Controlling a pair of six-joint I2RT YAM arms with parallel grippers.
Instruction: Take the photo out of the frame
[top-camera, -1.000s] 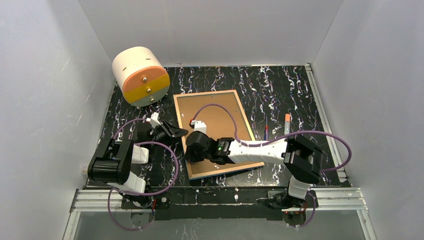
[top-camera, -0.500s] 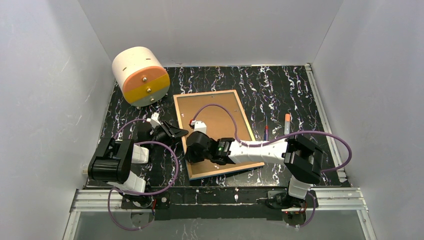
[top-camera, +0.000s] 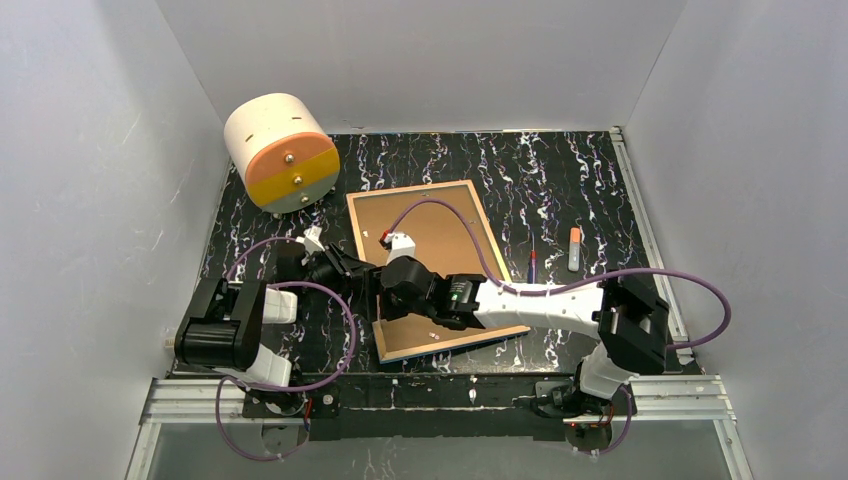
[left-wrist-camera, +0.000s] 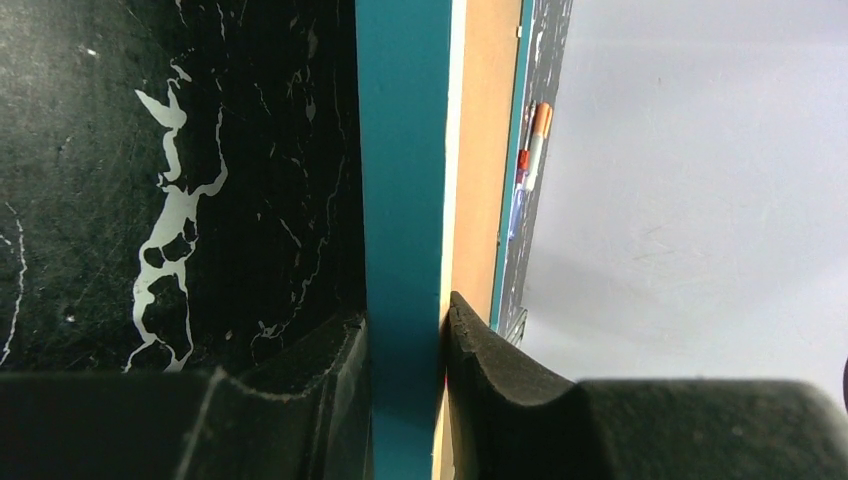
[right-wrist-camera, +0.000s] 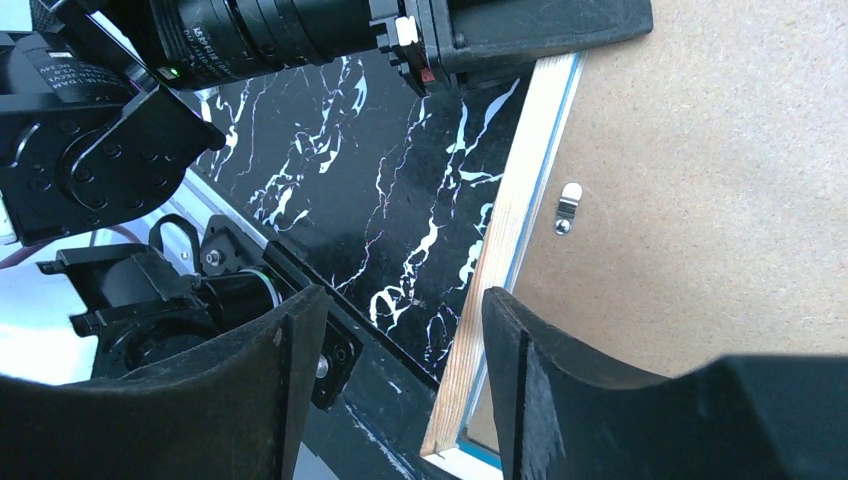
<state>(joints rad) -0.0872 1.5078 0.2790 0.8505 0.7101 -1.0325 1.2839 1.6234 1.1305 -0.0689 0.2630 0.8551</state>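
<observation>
**Two grippers at one edge, backing not yet freed**

Pressed together on the frame (left-wrist-camera: 405, 150), the left gripper (left-wrist-camera: 405, 345) pinches the blue left rail between its dark pads (left-wrist-camera: 480, 350), one on the outer face and one against the pale wooden edging. The right gripper (right-wrist-camera: 400, 310) hangs spread over the same rail nearer the front corner, holding nothing.

Over the last second the right arm has swung its elbow out toward the right side of the table (top-camera: 560, 190), and its wrist has risen a little above the rail. The frame itself lies where it lay, face down. The brown backing board (top-camera: 430, 245) is uppermost and sits inside the wooden edging.

The photo is not visible. By my reading it sits beneath that board, inside the frame.

A small metal turn clip (right-wrist-camera: 568, 205) lies on the board just inside the rail, close to the open fingers. That shift likely lines the right fingers up with the clip or the board's edge, while the left grip steadies the frame. No step that frees the photo looks done.
</observation>
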